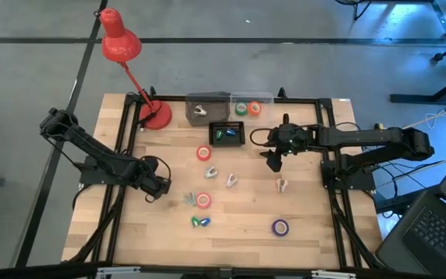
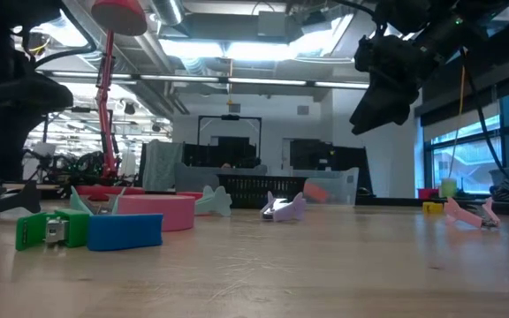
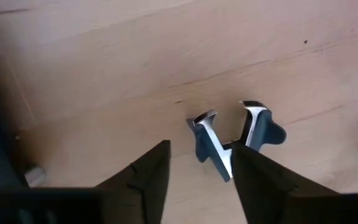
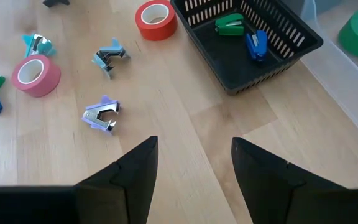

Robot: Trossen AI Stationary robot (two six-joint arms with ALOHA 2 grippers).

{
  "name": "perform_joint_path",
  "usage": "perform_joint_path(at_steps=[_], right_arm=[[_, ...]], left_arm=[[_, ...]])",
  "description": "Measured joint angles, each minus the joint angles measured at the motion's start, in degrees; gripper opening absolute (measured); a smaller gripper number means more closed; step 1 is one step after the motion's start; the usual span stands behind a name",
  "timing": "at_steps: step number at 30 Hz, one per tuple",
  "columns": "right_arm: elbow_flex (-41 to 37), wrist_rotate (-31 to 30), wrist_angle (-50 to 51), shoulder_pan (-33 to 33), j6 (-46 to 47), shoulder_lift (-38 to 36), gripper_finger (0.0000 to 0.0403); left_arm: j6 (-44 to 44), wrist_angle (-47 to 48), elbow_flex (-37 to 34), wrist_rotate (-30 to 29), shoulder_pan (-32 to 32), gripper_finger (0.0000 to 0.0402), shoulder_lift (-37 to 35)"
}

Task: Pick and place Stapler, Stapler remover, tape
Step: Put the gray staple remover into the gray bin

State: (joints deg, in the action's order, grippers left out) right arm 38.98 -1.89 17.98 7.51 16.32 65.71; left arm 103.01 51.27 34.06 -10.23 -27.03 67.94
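Observation:
My left gripper [image 1: 163,190] [image 3: 201,148] is open and low over the table near its left side. A blue-grey staple remover [image 3: 235,134] [image 1: 188,200] lies on the wood just beyond its fingertips, jaws up. My right gripper [image 1: 274,163] [image 4: 194,142] [image 2: 374,110] hangs open, well above the table. A red tape roll [image 1: 204,153], a pink one [image 1: 204,200] and a purple one [image 1: 280,227] lie flat. Green and blue staplers [image 1: 200,222] sit near the front edge. Two more staplers [image 4: 229,25] lie in the black basket [image 1: 228,142].
Four more staple removers [image 1: 210,173] [image 1: 231,181] [image 1: 282,184] lie mid-table. Behind the basket, one clear container holds a staple remover [image 1: 200,111] and another holds green and orange tape [image 1: 246,108]. A red desk lamp [image 1: 155,115] stands at the far left corner.

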Motion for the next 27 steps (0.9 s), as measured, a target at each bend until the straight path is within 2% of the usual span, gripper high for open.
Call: perform_joint_path(at_steps=[6, 10, 18, 27], right_arm=[[0.0, -0.01, 0.0, 0.0, -0.02, 0.0, 0.0204], [0.0, 0.0, 0.0, 0.0, -0.02, 0.0, 0.0204], [0.0, 0.0, 0.0, 0.0, -0.02, 0.0, 0.0204], [0.02, 0.0, -0.44, 0.0, -0.06, 0.02, 0.0204]], left_arm=[[-1.77, -0.02, -0.04, 0.51, 0.0, 0.0068, 0.0], [-4.05, -0.03, -0.04, -1.26, 0.0, 0.0011, 0.0], [-10.35, -0.07, -0.04, -3.5, 0.0, 0.0001, -0.01], [-19.01, -1.28, 2.56, -10.12, 1.26, 0.0001, -1.17]])
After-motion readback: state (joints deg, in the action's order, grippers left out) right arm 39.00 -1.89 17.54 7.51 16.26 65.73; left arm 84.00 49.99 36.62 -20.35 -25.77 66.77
